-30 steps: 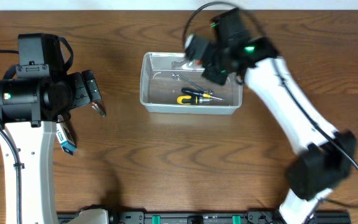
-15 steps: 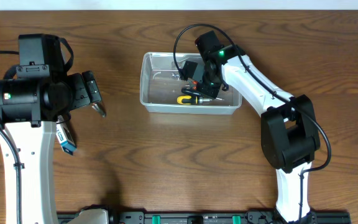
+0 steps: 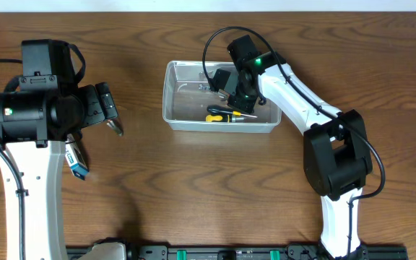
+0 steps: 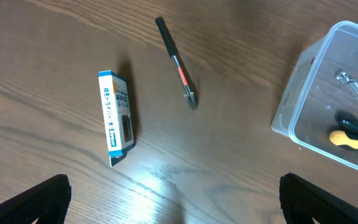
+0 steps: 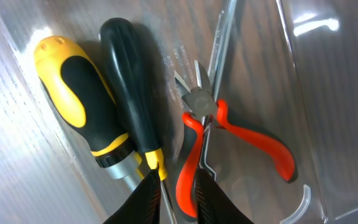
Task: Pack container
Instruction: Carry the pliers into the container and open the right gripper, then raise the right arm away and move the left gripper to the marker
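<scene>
Since half a second ago the right gripper [image 5: 178, 196] has hardly moved, low inside the container [image 3: 167, 94]; a second ago that arm was a blur reaching in from farther right; the yellow-and-black screwdriver [image 5: 73, 106] has shifted slightly toward the near wall; the left arm has not moved. The container sits at the far middle of the counter [image 3: 193, 188]; it is clear plastic, rectangular, with rounded corners and a rim. On its floor lie the yellow screwdriver, a black-handled screwdriver [image 5: 129, 87] touching it, orange-handled pliers [image 5: 229, 130] and a metal wrench [image 4: 356, 90]. The right jaws are narrow over a pliers handle; whether they grip it I cannot tell. The left gripper [image 4: 179, 205] has wide jaws, above a blue-and-white box [image 4: 115, 118] and a black pen-like tool [image 4: 176, 62].
</scene>
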Controlling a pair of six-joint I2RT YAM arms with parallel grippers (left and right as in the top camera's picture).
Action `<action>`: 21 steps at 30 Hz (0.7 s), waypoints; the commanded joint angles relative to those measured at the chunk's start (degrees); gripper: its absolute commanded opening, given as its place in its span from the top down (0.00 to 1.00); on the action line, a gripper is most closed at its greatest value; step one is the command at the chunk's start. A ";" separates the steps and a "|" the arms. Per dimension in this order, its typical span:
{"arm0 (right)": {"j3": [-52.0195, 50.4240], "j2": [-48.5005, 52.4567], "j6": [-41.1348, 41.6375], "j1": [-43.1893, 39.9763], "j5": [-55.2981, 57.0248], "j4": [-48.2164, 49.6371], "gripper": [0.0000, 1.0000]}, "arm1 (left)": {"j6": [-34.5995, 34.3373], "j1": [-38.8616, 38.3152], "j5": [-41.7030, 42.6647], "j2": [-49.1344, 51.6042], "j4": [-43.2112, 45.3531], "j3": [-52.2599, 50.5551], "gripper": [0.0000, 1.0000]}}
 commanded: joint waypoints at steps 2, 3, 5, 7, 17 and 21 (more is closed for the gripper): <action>5.35 -3.56 3.34 -0.44 0.35 -2.47 0.80 | 0.11 0.31 -0.07 -0.26 -0.20 0.48 0.02; 7.19 -4.92 3.56 -0.52 0.83 -3.61 0.79 | 0.13 0.31 -0.07 -0.26 -0.20 0.48 0.02; 10.32 -7.34 5.75 -0.92 2.80 -4.79 0.72 | 0.11 0.31 -0.09 -0.31 -0.20 0.50 0.02; 13.92 -10.67 10.36 -2.05 5.55 -5.31 0.31 | -0.52 0.31 -0.09 -0.39 -0.22 0.50 0.02; 20.70 -22.75 29.40 -19.54 0.17 -8.09 0.01 | -30.03 0.59 -0.17 2.47 1.92 0.13 0.02; 20.59 -21.68 29.88 -26.73 -3.93 -13.64 0.01 | -29.11 2.14 3.76 9.16 2.60 0.04 0.02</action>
